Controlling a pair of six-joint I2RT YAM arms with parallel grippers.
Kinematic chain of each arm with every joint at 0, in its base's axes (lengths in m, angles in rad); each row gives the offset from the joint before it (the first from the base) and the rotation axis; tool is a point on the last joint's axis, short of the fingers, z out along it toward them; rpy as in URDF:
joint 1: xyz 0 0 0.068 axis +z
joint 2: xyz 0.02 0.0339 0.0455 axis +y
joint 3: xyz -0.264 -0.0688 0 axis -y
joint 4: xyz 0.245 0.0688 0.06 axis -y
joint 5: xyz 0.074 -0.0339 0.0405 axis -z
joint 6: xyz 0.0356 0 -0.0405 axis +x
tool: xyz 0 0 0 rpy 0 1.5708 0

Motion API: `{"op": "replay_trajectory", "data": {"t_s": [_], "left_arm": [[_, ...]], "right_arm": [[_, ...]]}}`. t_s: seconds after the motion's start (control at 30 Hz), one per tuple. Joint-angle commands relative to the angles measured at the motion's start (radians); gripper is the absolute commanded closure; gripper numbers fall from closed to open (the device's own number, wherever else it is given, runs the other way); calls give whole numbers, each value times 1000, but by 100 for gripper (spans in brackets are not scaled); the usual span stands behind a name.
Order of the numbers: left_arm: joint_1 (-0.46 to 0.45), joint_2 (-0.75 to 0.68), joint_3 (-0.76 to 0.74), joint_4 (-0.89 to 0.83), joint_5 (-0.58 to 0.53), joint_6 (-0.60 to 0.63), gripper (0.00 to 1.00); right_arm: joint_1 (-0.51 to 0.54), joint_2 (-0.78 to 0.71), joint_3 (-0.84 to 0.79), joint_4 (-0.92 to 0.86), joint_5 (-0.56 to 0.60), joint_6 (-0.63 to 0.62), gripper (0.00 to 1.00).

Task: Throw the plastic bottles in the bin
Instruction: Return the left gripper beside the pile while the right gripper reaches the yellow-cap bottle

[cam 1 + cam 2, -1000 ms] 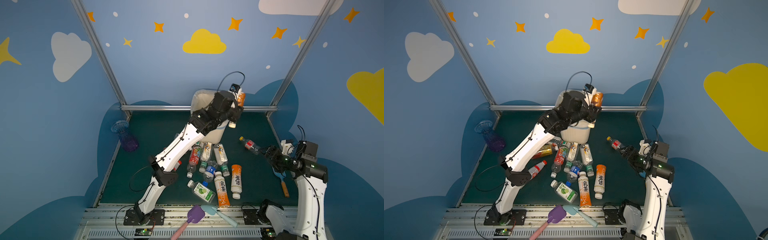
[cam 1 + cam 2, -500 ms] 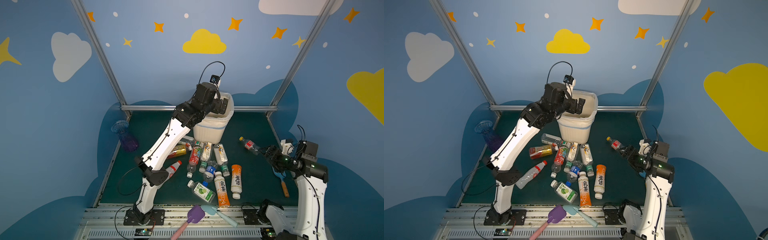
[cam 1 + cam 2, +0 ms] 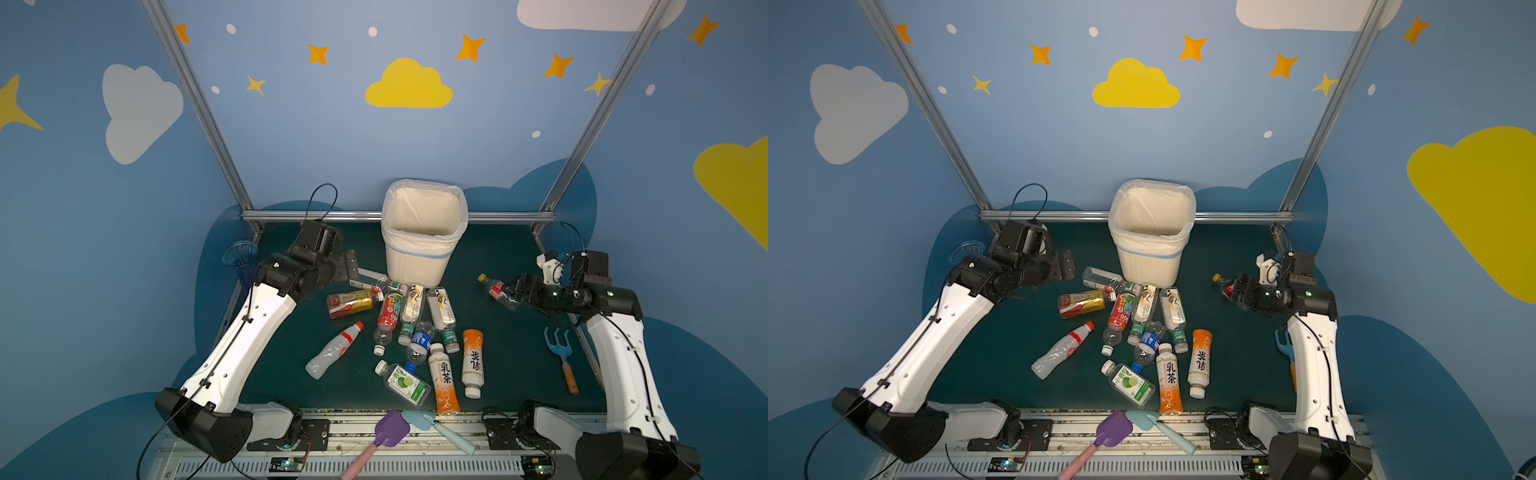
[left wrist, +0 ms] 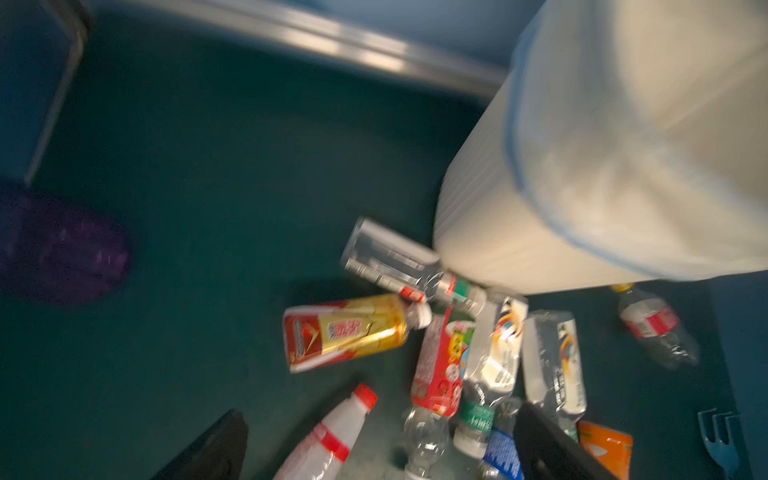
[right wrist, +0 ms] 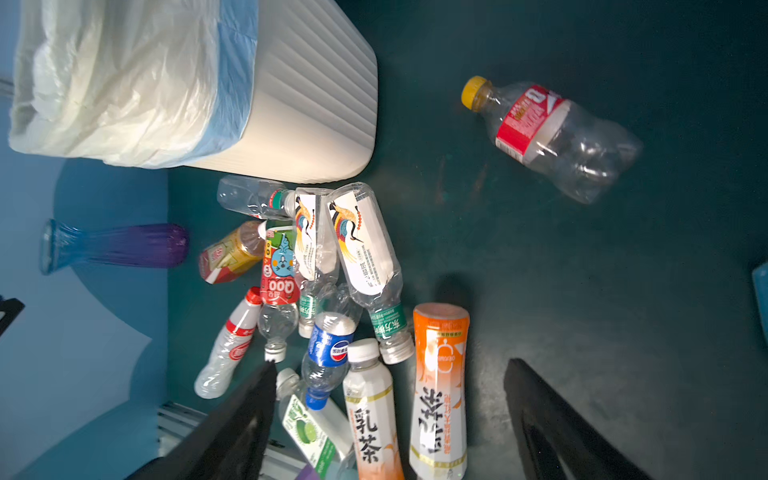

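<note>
A second ago the left arm was up over the bin holding something orange. Now it's swung back down to the left side, and the left gripper is spread wide with nothing in it. The right arm has shifted back a little. The right gripper has its fingers parted and empty, sitting just beside the yellow-capped bottle, which lies alone on the green mat to the right of the bin.

The bin stands upright at the back middle, against the metal rail. The rest of the bottles lie in a heap right in front of it, running toward the front edge. A clear bottle touches the bin's base.

For room, there's bare mat left of the heap, with only the red-capped white bottle lying there, plus a bare strip between the heap and the right arm.

At the edges, a vase sits in the back left corner, just behind the left arm. A blue rake lies near the right edge beside the right arm. The purple shovel and pale blue shovel lie just past the front edge.
</note>
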Motion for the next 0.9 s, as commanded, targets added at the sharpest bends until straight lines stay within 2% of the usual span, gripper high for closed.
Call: {"op": "replay_trajectory", "data": {"t_s": [0.0,0.13,0.4,0.63,0.87], "left_arm": [[7,-116,-110,52,48,-114,0],[9,-152,-204,38,49,-142,0],[26,-142,-242,1,24,-129,0],[86,-148,-240,4,62,-72,0],[139,-171,-260,9,84,-48,0]], "right_arm": [[27,83,75,-69,139,-142,14],[44,188,127,-97,299,-224,14],[84,361,187,-76,433,-304,14],[93,557,293,-123,472,-329,14],[96,673,365,-138,468,-329,13]]}}
